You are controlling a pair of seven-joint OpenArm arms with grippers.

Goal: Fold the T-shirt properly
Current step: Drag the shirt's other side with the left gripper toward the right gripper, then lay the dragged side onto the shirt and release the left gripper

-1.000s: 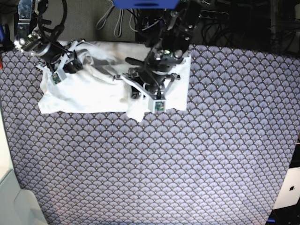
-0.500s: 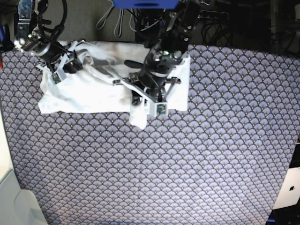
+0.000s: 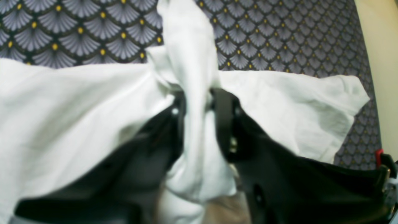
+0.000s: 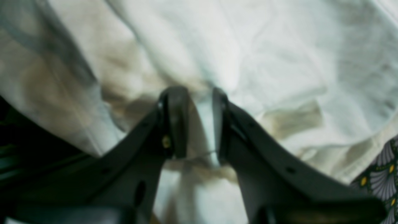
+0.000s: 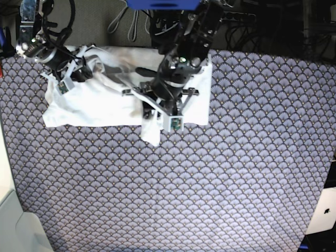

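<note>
Base view shows the T-shirt [image 5: 105, 100] spread along the far edge of the patterned tablecloth [image 5: 210, 184], toward its far-left corner, so a fold looks to be under way. The left gripper [image 5: 152, 113] pinches a bunched tongue of cloth at the near hem; the right gripper [image 5: 79, 73] grips cloth at the far-left end. Next, I judge, the pinched hem needs carrying across the shirt. Only the wrist views show cloth between the fingers [image 3: 222, 121].

Base view looks straight down from high above the patterned tablecloth [image 5: 210, 184], with the arms entering from 12 o'clock. Each wrist view sits very close behind its own jaws, blurred by nearness. All three share the T-shirt [image 5: 100, 102] [image 3: 77, 102] [image 4: 248, 46]
</note>
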